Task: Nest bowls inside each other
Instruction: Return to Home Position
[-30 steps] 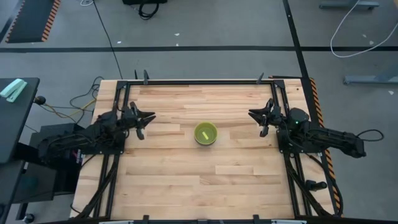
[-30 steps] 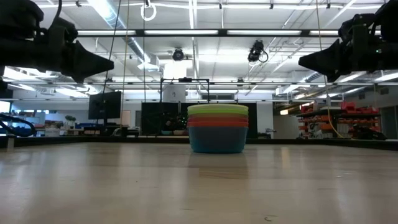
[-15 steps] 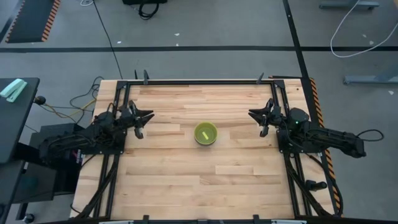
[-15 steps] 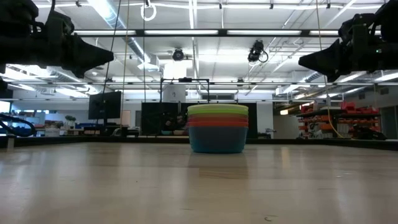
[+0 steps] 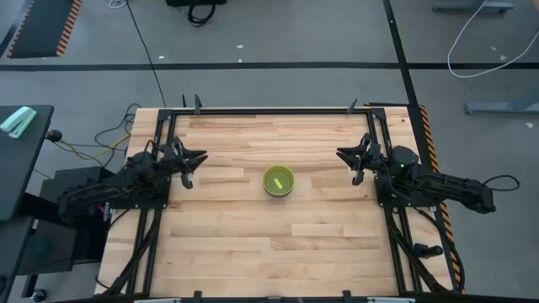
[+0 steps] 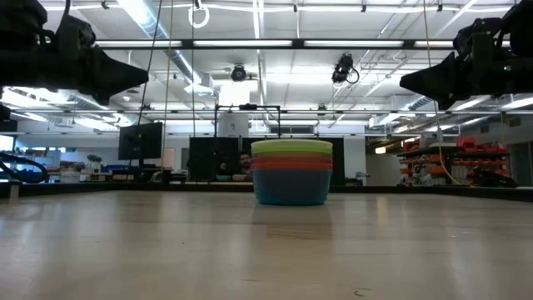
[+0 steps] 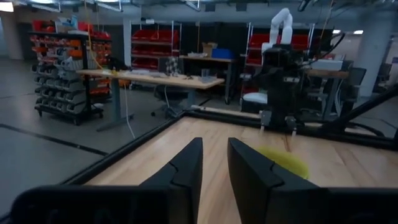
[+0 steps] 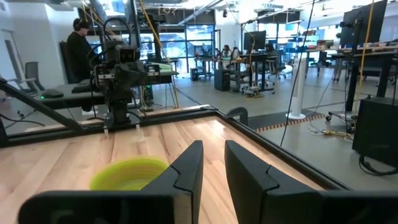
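- High view: over the last second my left claw (image 5: 194, 162) has risen a touch, while the right claw (image 5: 345, 162) has not budged. The stack of bowls (image 5: 279, 180) sits mid-table, showing only its yellow-green top, well apart from both claws. I judge the nesting done and the arms simply going to rest. There is bare wood all round the stack, and it is far from every table edge. The black side rails (image 5: 396, 244) are the only things close to the arms.
- Low view: the stack (image 6: 291, 172) stands level and upright, with a yellow-green rim on top, orange and reddish bands below, and blue at the bottom. The left claw (image 6: 133, 77) has risen slightly. It and the right claw (image 6: 416, 81) hang high, clear of the stack on either side.
- Left wrist view: the left claw (image 7: 214, 146) has its fingers a narrow gap apart with nothing between them. The stack (image 7: 283, 163) is a yellow-green blur ahead on the wood.
- Right wrist view: the right claw (image 8: 213, 149) is likewise slightly parted and empty. The stack (image 8: 127, 173) lies ahead, untouched, and a person (image 8: 78, 46) stands well beyond the table.
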